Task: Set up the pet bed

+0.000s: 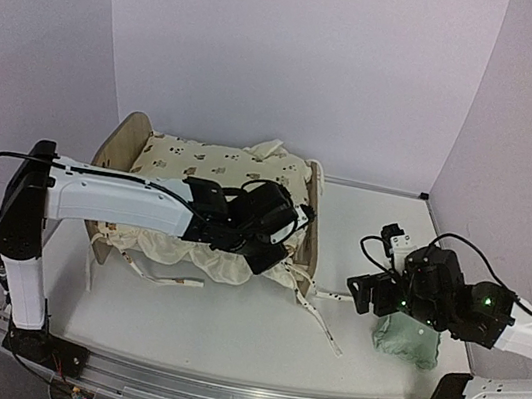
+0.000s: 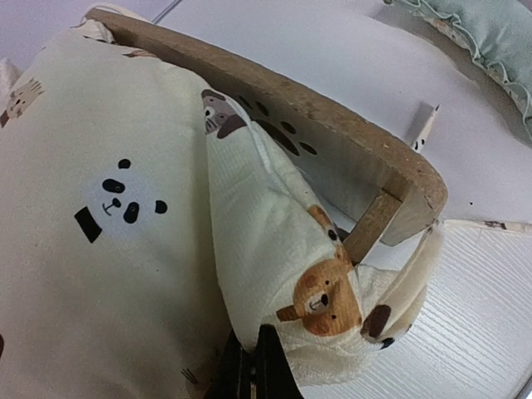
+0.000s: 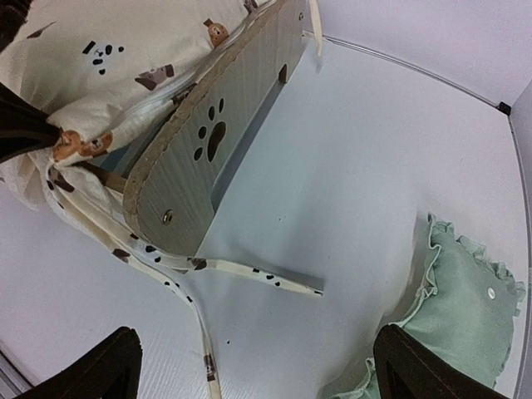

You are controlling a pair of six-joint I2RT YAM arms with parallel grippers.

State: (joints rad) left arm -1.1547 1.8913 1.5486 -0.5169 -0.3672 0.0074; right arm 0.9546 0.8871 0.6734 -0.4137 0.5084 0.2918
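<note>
Pinching a corner of the cream cushion (image 2: 125, 208), your left gripper (image 2: 253, 370) was clamped tight on the fabric at the paw-print end of the pet bed (image 1: 125, 142). Your right gripper (image 3: 258, 374) hung with jaws spread wide, holding nothing, above the mint pillow (image 3: 449, 307). That bed sat toward the left rear of the table (image 1: 255, 330), with the cushion lying in it.

Pet bed (image 1: 125, 144) sits L-centre on bench (image 1: 227, 320), cushion (image 1: 206, 162) in it, draped over near rail. Ties (image 1: 320, 321) trail onto bench in front & R of bed. Pillow (image 1: 407, 341) on bench, R of bed, apart. L tool (image 1: 269, 255) at cushion's near-R corner; R tool (image 1: 369, 293) just L of pillow.
</note>
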